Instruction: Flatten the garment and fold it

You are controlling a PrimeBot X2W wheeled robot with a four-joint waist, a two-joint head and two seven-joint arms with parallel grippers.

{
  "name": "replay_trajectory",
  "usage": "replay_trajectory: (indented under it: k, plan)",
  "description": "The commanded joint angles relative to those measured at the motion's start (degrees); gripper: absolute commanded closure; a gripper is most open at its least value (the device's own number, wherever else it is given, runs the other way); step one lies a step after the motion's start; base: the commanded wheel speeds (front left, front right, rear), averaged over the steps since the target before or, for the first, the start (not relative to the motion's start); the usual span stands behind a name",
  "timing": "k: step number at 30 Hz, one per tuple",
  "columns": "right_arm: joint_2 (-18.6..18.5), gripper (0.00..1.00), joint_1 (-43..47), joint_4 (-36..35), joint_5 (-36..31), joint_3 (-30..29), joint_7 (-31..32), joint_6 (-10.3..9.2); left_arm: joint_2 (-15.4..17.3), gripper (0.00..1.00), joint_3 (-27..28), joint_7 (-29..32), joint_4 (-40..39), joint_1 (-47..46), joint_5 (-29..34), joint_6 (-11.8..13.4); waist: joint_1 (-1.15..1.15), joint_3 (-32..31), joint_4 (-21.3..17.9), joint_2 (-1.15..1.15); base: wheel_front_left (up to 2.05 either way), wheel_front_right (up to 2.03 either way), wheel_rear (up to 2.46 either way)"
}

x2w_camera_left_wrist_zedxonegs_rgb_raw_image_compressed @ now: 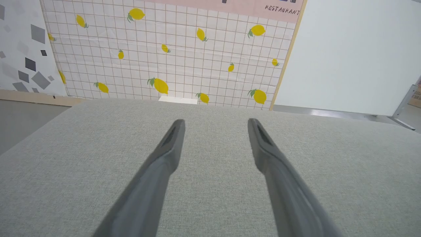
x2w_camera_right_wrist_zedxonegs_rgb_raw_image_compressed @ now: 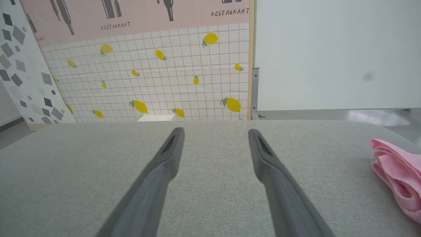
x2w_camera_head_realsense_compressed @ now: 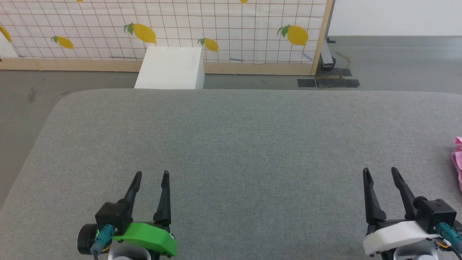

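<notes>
**Pink on grey, lemons behind**

The garment (x2w_camera_head_realsense_compressed: 458, 159) at the far right is light pink on a plain, flecked grey table (x2w_camera_head_realsense_compressed: 231, 144). Beyond it, the screen (x2w_camera_head_realsense_compressed: 216, 25) is white with a thin brown grid, yellow lemons and green leaves. The box (x2w_camera_head_realsense_compressed: 171, 66) is white and the floor (x2w_camera_head_realsense_compressed: 397, 61) grey. The left gripper (x2w_camera_head_realsense_compressed: 152, 173) is black with a bright green cover, the right gripper (x2w_camera_head_realsense_compressed: 380, 169) black with a white one. The poster (x2w_camera_right_wrist_zedxonegs_rgb_raw_image_compressed: 131, 16) is pink with dark bottles.

White box (x2w_camera_head_realsense_compressed: 169, 67) behind grey table (x2w_camera_head_realsense_compressed: 231, 144)
</notes>
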Motion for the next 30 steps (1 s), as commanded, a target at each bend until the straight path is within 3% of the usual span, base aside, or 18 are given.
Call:
replay_trajectory:
  k: [1, 5, 6, 30]
  plan:
    - [0.1, 0.0, 0.6, 0.1, 0.2, 0.0, -0.5, -0.09, -0.3, 0.0, -0.1, -0.2, -0.3, 0.7, 0.3, 0.2, 0.0, 0.1, 0.0, 0.0, 0.0, 0.0, 0.0]
    - [0.1, 0.0, 0.7, 0.3, 0.6, -0.2, -0.7, -0.09, -0.3, 0.0, -0.2, -0.2, -0.4, 0.6, 0.1, 0.5, 0.0, 0.0, 0.0, 0.0, 0.0, 0.0, 0.0]
    - [0.0, 1.0, 0.0, 0.2, 0.1, -0.2, -0.3, 0.0, 0.0, 1.0, -0.2, 0.0, -0.3, 0.0, -0.1, 0.1, 0.0, 0.0, 0.0, 0.0, 0.0, 0.0, 0.0]
    - [0.0, 1.0, -0.2, -0.7, -0.6, 0.3, 1.2, 0.0, 0.0, 1.0, 0.3, 1.6, -1.2, 0.0, 0.9, 0.5, 0.0, 0.1, 0.0, 0.0, 0.0, 0.0, 0.0]
